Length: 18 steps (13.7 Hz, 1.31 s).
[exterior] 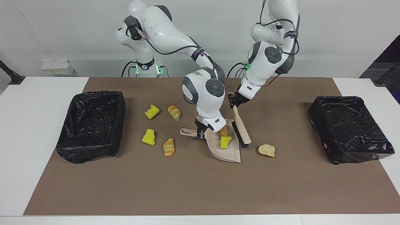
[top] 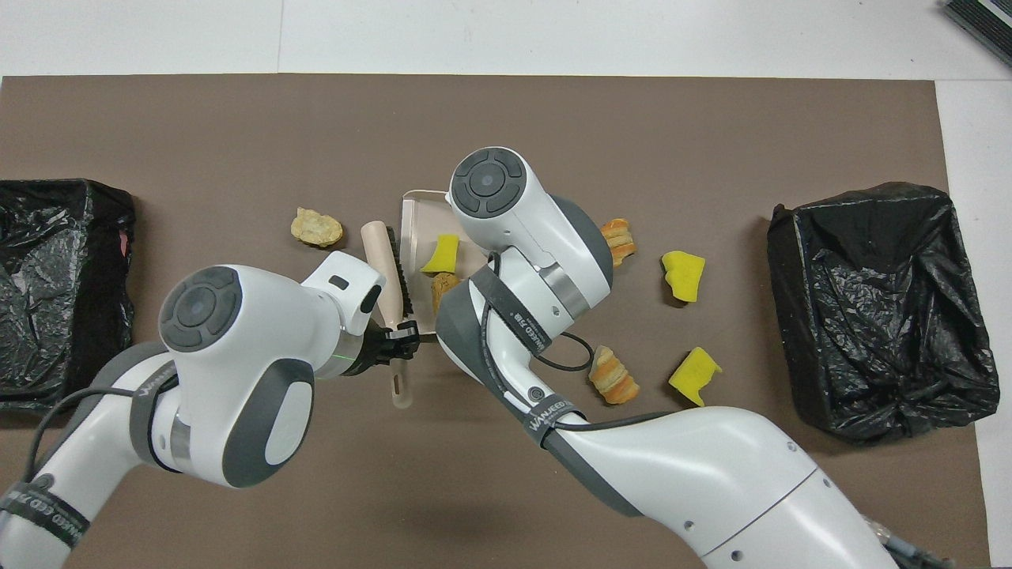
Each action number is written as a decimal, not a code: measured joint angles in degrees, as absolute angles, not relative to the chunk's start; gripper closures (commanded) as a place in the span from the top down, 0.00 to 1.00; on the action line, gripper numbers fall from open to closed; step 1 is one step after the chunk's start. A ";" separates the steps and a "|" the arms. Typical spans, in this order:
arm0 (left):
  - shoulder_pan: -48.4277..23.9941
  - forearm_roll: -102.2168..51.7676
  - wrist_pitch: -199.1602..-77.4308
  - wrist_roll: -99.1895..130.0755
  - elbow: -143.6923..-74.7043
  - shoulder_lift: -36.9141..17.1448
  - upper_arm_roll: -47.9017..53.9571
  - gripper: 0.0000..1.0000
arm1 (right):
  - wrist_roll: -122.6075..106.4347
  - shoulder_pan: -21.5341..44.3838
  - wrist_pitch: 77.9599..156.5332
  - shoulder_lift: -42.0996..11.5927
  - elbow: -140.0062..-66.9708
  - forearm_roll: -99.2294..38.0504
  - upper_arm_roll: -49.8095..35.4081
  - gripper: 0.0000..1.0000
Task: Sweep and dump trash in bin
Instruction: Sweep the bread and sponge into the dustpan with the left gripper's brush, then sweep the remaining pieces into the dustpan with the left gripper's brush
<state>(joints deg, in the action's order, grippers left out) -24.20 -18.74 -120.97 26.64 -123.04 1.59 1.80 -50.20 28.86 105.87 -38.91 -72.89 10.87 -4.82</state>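
On the dustpan [exterior: 223,150], held at its handle by the right tool [exterior: 200,133], lie two trash bits [exterior: 225,141], hemmed by the brush [exterior: 241,129] clamped in the left tool [exterior: 235,101]; lifting could spill them, and five stay on the worktop [exterior: 200,187] beside the dustpan.

Dustpan [top: 415,237] half hidden under right arm overhead.
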 measured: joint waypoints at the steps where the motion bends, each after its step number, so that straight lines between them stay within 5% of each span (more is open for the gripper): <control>1: -21.96 -16.86 -115.79 22.72 -120.52 2.01 1.43 0.00 | -50.20 28.86 105.87 -38.91 -72.89 10.87 -4.82 0.00; 6: -12.70 -2.19 -108.50 5.67 -113.80 1.65 0.63 0.00 | -50.20 28.86 105.95 -38.91 -72.89 10.86 -4.82 0.00; 9: -8.64 3.97 -109.99 -0.26 -111.58 -3.39 0.45 0.00 | -50.20 28.86 106.31 -38.91 -72.90 10.76 -4.82 0.00; 13: -8.31 4.66 -113.19 -0.79 -111.58 -9.95 1.31 0.00 | -50.20 28.86 106.35 -38.92 -72.91 10.75 -4.82 0.00; 18: -12.82 -1.10 -116.22 -0.66 -116.68 -8.20 2.30 0.00 | -50.20 29.54 106.10 -38.91 -73.05 10.83 -4.90 0.00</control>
<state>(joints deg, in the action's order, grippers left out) -12.82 -1.10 -116.22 -0.66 -116.68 -8.20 2.30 -50.20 29.54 106.10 -38.91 -73.05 10.83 -4.90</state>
